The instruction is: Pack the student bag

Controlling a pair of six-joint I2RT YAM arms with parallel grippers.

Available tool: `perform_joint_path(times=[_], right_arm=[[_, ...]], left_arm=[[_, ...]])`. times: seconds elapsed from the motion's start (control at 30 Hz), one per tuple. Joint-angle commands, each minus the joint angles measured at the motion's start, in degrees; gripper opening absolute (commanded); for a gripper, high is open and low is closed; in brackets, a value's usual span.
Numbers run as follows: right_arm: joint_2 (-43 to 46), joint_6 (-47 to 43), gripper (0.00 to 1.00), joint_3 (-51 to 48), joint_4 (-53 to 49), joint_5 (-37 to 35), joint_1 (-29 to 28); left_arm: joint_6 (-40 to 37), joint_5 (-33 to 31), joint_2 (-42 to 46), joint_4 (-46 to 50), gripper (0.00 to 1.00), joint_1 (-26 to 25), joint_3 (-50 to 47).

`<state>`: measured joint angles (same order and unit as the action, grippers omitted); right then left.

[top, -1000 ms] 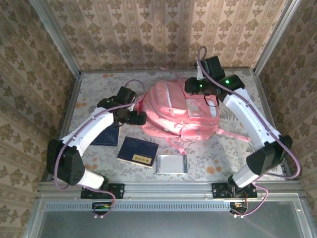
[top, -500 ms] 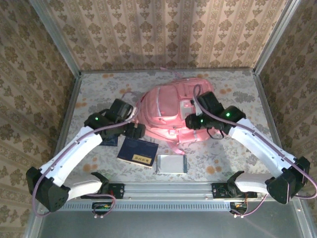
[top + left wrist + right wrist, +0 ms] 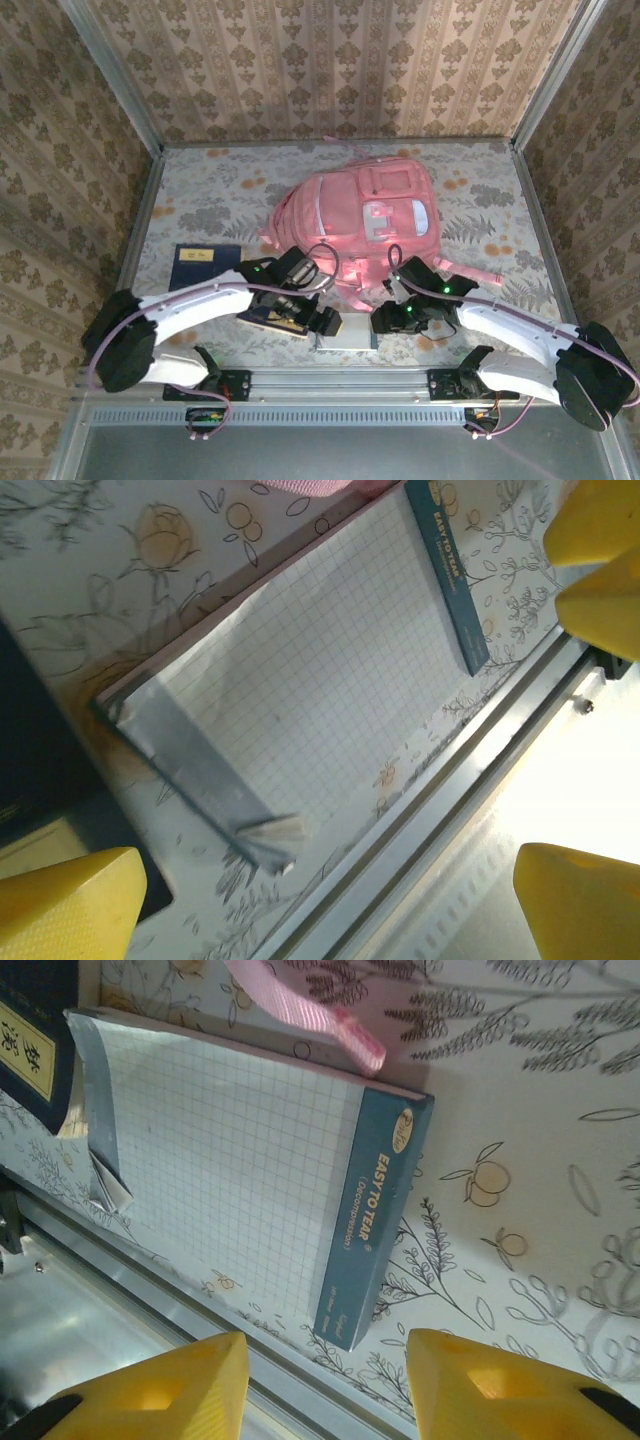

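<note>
Claws of both arms hang over a white grid-ruled writing pad [image 3: 300, 680] with a teal binding strip [image 3: 375, 1220]. The pad lies flat on the floral-printed desk [image 3: 480, 200], just beside the grey metal rail [image 3: 120, 1290] at its near edge. The left claw [image 3: 330, 880] is spread wide and empty; the right claw [image 3: 325, 1360] has its fingers apart, with nothing between them. The step in hand appears to be lifting this pad. To do it well, one claw should take the stiff bound end rather than the loose sheets, whose corner by the grey tape [image 3: 190, 770] is curled and torn. The pad is thin, so a finger likely has to work under an edge, and the rail leaves little room on the near side. A pink webbing strap [image 3: 310, 1010] reaches the pad's far edge and could snag. The student bag [image 3: 350, 215], a large soft pink fabric backpack with pale panels, lies front up mid-desk. It sits just beyond the pad and a dark blue book with a yellow label [image 3: 30, 1030]. Whether its main zip is open cannot be told.
</note>
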<state>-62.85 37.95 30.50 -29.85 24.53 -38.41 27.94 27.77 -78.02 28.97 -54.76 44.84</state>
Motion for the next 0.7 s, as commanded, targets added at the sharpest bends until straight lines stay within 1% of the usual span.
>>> perform_joint_path(times=[0.0,0.1,0.33,0.57,0.67], right_arm=[[-0.9,6.6,0.50,-4.2,10.9,4.4,-0.1],[-4.1,9.0,0.52,-6.3,16.0,5.4,0.0],[-8.8,10.2,0.53,-7.8,21.2,4.6,0.1],[-10.8,9.9,0.53,-7.9,21.3,2.1,0.1],[-11.8,10.2,0.53,-8.1,22.5,2.4,0.1]], left_arm=[[3.5,2.7,-2.8,-7.3,0.97,-1.2,-0.7],[4.5,3.0,-5.4,-8.1,0.97,-1.6,-0.5],[4.5,-0.2,-7.0,-5.1,0.99,-1.2,-0.3],[3.9,-3.4,-6.7,-2.2,0.99,0.3,-1.7],[3.6,-3.9,-6.4,-2.0,1.00,1.7,-2.6]])
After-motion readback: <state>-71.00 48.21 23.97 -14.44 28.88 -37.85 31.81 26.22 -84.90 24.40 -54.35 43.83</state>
